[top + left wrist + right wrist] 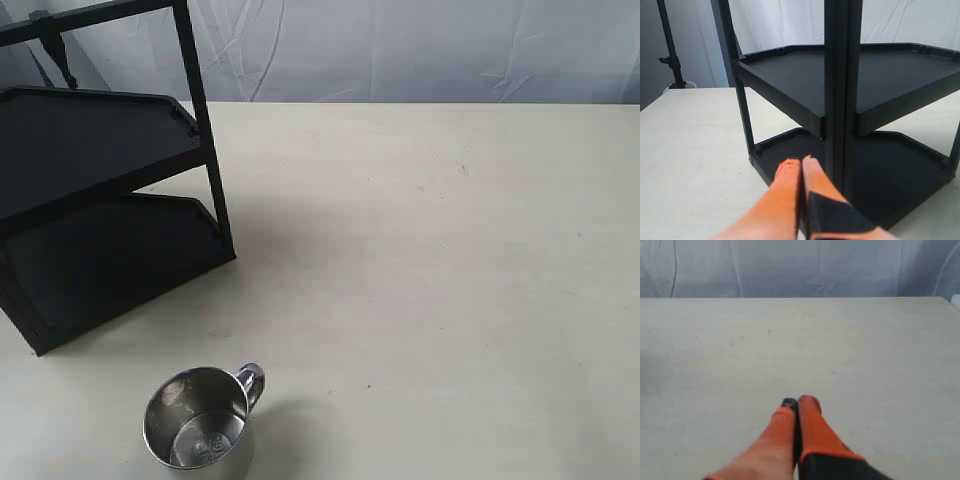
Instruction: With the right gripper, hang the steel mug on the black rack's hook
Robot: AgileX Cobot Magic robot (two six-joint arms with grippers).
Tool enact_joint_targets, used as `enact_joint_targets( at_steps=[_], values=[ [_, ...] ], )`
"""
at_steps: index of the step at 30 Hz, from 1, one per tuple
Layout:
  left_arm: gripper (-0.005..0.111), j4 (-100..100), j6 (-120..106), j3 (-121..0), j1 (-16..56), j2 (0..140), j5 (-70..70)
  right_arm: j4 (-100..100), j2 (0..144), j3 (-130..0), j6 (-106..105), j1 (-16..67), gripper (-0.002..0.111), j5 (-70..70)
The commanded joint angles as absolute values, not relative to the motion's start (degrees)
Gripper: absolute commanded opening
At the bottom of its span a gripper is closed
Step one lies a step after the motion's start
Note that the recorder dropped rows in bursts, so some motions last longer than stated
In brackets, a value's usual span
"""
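Observation:
The steel mug (pixel 198 430) stands upright near the table's front edge in the exterior view, its loop handle pointing right and back. Behind it at the far left is the black rack (pixel 100 190), two tray shelves on thin posts. The same black rack (pixel 850 115) fills the left wrist view, right in front of my left gripper (pixel 800 162), whose orange fingers are pressed together on nothing. My right gripper (pixel 796 404) is shut and empty over bare table; mug and rack are out of its view. Neither gripper shows in the exterior view.
A cream table (pixel 450 280) stretches right of the rack and mug. A white cloth backdrop (pixel 400 50) hangs behind it. A black stand pole (pixel 671 50) rises beyond the table's edge in the left wrist view.

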State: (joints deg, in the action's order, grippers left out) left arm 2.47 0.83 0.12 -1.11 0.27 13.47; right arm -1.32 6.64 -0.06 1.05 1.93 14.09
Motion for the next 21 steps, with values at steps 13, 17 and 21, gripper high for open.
enact_joint_targets(
  at_steps=[13, 17, 21],
  values=[
    [0.002, 2.63, 0.96, 0.0, -1.04, 0.0, 13.22, -45.04, 6.55, -2.92, 30.38, 2.05, -0.001, -4.62],
    [0.002, 2.63, 0.96, 0.0, -1.04, 0.0, 13.22, -28.52, 11.4, -12.98, 29.86, 2.05, -0.001, 9.2],
    [0.002, 2.63, 0.96, 0.0, -1.04, 0.0, 13.22, -19.08, 24.12, -27.71, 19.2, 2.05, -0.001, 29.03]
  ],
)
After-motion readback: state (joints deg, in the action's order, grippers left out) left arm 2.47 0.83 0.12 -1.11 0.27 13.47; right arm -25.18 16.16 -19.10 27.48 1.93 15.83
